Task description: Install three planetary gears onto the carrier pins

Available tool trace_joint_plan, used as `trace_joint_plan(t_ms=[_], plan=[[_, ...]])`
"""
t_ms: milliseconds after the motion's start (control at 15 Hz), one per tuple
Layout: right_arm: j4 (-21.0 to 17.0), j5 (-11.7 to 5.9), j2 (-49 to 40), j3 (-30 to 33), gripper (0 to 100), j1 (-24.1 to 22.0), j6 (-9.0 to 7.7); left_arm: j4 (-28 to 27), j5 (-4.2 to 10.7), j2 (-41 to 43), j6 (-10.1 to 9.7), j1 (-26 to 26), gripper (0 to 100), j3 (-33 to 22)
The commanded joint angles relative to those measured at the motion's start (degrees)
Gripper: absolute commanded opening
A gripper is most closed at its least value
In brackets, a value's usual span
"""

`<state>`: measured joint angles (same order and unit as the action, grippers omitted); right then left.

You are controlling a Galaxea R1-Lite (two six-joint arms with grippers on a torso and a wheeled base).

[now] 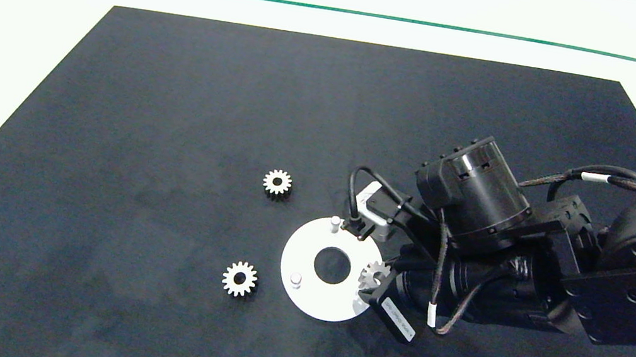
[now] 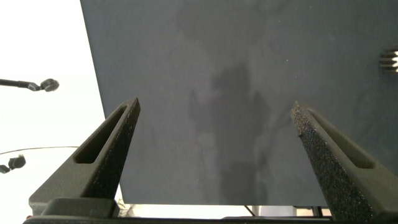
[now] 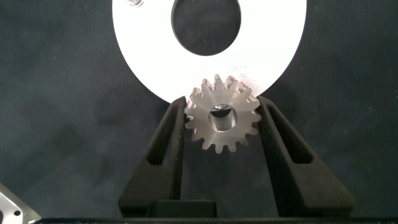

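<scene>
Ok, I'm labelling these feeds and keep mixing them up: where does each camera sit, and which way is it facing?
Head view: above, looking down at the black mat; right arm over the white disc.
Left wrist view: on the left arm, facing bare mat between the open left gripper.
Right wrist view: on the right arm, facing a gear clamped in the right gripper.
Head and right wrist views share the disc and that gear.
</scene>
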<state>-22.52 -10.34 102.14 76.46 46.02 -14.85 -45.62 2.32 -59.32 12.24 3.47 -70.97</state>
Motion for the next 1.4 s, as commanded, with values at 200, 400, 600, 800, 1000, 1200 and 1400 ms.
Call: trace_joint_plan(t_ms=[200,400,600,800,1000,1200,1400], plan=[[-0.1,-0.21,-0.2,0.0,25,-0.1,-0.27,-0.1,0.06,-0.1,-0.02,0.1,100,0.0],[-0.1,-0.21,0.1,0.0,25,-0.1,-0.09,-0.1,0.06,0.0,-0.02,0.1,100,0.0],[-0.1,-0.21,0.2,-0.1,25,-0.1,-0.27,-0.2,0.06,0.0,0.07,0.1,100,0.0],[-0.1,-0.21,0.4,-0.1,25,-0.1,-0.27,-0.3,0.06,0.3,0.07,0.0,100,0.1],[0.0,-0.3,0.4,-0.6,25,-0.1,-0.18,-0.3,0.06,0.4,0.07,0.0,100,0.1],[0.2,-1.09,0.6,-0.7,25,-0.1,-0.18,-0.3,0.06,0.5,0.07,0.0,100,0.1],[0.5,-1.09,0.7,-0.5,25,-0.1,-0.09,-0.3,0.06,0.7,0.15,0.0,100,0.1]])
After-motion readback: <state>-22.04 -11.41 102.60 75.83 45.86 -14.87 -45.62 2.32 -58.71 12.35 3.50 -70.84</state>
